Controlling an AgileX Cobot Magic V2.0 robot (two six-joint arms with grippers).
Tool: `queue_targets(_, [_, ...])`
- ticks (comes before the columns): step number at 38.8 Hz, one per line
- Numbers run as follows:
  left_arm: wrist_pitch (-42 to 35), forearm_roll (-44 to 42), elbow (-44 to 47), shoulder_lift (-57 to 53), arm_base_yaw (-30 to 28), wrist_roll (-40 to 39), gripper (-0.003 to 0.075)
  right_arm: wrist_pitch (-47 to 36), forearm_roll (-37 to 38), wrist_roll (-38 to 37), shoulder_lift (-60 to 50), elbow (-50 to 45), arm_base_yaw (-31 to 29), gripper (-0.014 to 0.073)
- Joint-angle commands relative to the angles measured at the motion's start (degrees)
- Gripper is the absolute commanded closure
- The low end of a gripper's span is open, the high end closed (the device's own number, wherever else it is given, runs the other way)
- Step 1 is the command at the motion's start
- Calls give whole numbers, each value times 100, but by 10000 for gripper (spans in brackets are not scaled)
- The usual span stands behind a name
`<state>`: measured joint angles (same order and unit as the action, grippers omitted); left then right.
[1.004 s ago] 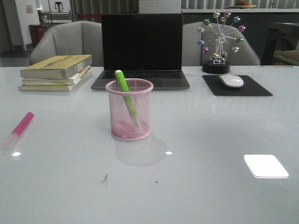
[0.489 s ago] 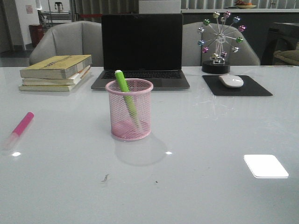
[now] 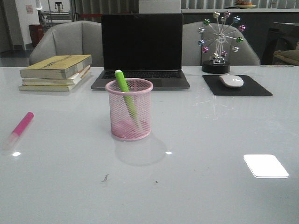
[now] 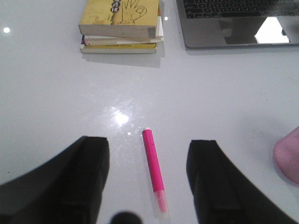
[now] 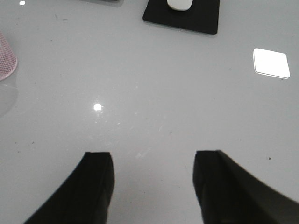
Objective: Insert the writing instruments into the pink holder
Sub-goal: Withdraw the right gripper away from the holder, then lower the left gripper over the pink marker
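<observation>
The left gripper (image 4: 148, 186) hangs over the desk (image 3: 210, 140) with its fingers (image 4: 88, 177) spread wide, holding nothing; the pink highlighter (image 4: 154, 179) lies flat on the desk between them, untouched. The right gripper (image 5: 152, 186) also has its fingers (image 5: 96, 184) wide apart and empty, over bare desk. The green highlighter (image 3: 125, 95) stands tilted inside the pink holder (image 3: 130, 112), in front of the laptop (image 3: 141, 46). The top book (image 4: 120, 16) of the stack shows a drawn hand; its print is too small to read
</observation>
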<state>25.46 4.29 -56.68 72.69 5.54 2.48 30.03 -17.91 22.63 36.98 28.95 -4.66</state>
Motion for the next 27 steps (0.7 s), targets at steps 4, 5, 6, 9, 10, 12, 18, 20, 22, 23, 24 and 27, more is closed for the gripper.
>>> queue_targets(4, [570, -2, -1249, 975, 40, -22, 321, -130, -14, -10, -20, 157, -34, 107])
queue_targets(5, [695, -2, -1374, 1110, 40, -22, 321, -116, -14, -10, -20, 157, -34, 107])
queue_targets(6, [803, -2, -1536, 1281, 40, -22, 321, -99, -14, -10, -20, 157, -34, 107])
queue_targets(9, [1071, -2, -1933, 1690, 40, -22, 321, -78, 0, -10, -20, 157, -34, 107])
queue_targets(10, [1141, -2, -2079, 1840, 40, -22, 321, -78, 6, -10, -20, 157, -34, 107])
queue_targets(12, [1311, -2, -2323, 2087, 40, -22, 321, -76, 18, -10, -20, 157, -34, 107])
queue_targets(18, [1646, -2, -2830, 2670, 40, -22, 321, -35, 25, -10, -20, 157, -34, 107])
queue_targets(20, [1700, -2, -2918, 2811, 27, -22, 321, -29, 30, -10, -20, 157, -34, 107])
queue_targets(22, [1762, -2, -2979, 2956, 27, -22, 319, -3, 37, -10, -20, 157, -34, 107])
queue_targets(23, [1794, 8, -2992, 3028, 27, -22, 316, 4, 38, -10, -20, 157, -34, 107])
queue_targets(24, [1825, 8, -2991, 3091, 27, -22, 309, 13, 66, -10, -20, 157, -34, 107])
queue_targets(27, [1931, 8, -2991, 3238, 27, -22, 295, 18, 139, -10, -20, 157, -34, 107])
